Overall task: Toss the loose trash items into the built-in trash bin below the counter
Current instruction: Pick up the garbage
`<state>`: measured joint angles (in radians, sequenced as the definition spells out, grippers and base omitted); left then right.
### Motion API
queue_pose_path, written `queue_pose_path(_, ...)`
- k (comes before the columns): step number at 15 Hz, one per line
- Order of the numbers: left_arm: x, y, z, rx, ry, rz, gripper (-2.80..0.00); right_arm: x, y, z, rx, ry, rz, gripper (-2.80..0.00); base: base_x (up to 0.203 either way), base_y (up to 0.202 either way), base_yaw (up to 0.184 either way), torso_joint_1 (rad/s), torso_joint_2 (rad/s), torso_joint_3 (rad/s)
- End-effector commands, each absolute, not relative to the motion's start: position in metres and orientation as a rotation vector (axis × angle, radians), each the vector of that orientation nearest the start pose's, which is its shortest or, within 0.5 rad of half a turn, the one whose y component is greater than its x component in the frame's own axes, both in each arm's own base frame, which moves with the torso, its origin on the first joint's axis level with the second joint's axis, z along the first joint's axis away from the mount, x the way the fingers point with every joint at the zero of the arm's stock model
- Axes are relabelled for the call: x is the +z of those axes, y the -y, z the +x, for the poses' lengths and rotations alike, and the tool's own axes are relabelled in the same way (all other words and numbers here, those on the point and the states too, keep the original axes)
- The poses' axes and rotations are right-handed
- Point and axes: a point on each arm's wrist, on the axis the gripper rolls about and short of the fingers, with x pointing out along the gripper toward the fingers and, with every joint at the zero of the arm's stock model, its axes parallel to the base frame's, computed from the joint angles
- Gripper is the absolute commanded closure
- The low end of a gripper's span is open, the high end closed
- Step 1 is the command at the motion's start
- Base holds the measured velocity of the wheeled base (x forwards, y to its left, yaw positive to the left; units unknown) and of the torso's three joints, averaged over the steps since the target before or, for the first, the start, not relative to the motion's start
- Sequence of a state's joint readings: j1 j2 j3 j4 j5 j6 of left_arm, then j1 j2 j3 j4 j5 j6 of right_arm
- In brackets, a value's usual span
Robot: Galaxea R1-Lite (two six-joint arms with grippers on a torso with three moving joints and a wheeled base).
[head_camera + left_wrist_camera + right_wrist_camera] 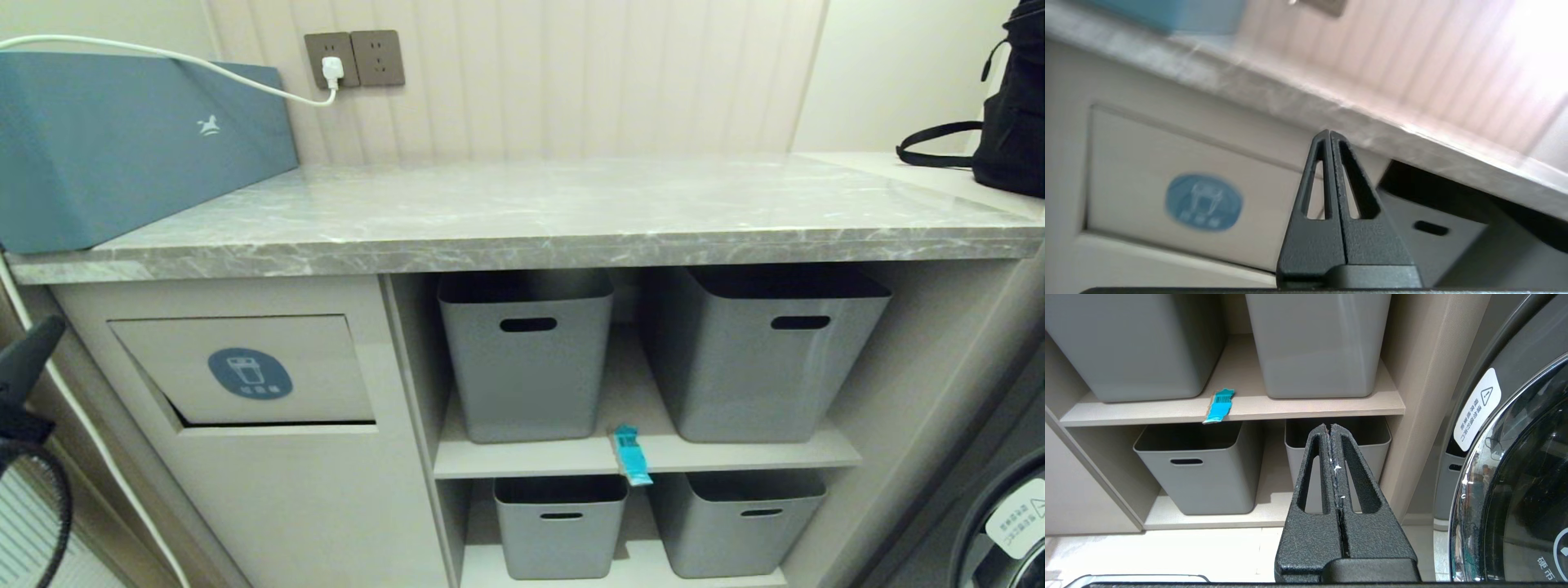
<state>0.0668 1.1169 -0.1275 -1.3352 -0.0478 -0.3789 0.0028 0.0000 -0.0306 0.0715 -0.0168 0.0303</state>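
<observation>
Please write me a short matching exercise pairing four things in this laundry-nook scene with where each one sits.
Things:
1. teal barcoded wrapper
2. teal-blue box
3. blue oval sticker
4. black bag

Places:
A. on the trash bin flap
B. far right, on the pale ledge beside the counter
C. front edge of the upper shelf, between the grey baskets
D. left end of the counter

Pairs: 1-C, 2-D, 3-A, 4-B

four grey baskets, one teal wrapper
</observation>
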Motion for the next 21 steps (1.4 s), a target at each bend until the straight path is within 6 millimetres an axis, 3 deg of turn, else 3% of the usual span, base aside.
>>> queue_pose_path(1, 0.216, -0.007, 0.111, -0.077, 0.390, -0.347, 0.00, 0.077, 0.000, -0.025, -0.013, -0.041, 0.030, 0.00, 0.000, 0.000, 0.000, 0.000, 0.00, 0.000)
queue_pose_path(5, 0.217, -0.005, 0.086, -0.122, 0.346, -0.312, 0.00, 0.077, 0.000, -0.025, -0.014, -0.041, 0.030, 0.00, 0.000, 0.000, 0.000, 0.000, 0.00, 0.000)
queue_pose_path(10, 0.198, -0.005, 0.079, -0.071, 0.182, -0.200, 0.00, 0.077, 0.000, -0.025, -0.014, -0.041, 0.030, 0.00, 0.000, 0.000, 0.000, 0.000, 0.00, 0.000)
queue_pose_path(13, 0.194, 0.004, 0.063, -0.200, 0.150, -0.172, 0.00, 0.077, 0.000, -0.025, -0.014, -0.043, 0.030, 0.00, 0.000, 0.000, 0.000, 0.000, 0.00, 0.000)
queue_pose_path(17, 0.199, 0.033, 0.099, -0.574, -0.006, -0.135, 0.00, 0.077, 0.000, -0.025, -0.014, -0.041, 0.030, 0.00, 0.000, 0.000, 0.000, 0.000, 0.00, 0.000)
queue_pose_path(21, 0.179, 0.075, 0.142, -0.782, -0.230, -0.160, 0.00, 0.077, 0.000, -0.025, -0.014, -0.041, 0.030, 0.00, 0.000, 0.000, 0.000, 0.000, 0.00, 0.000)
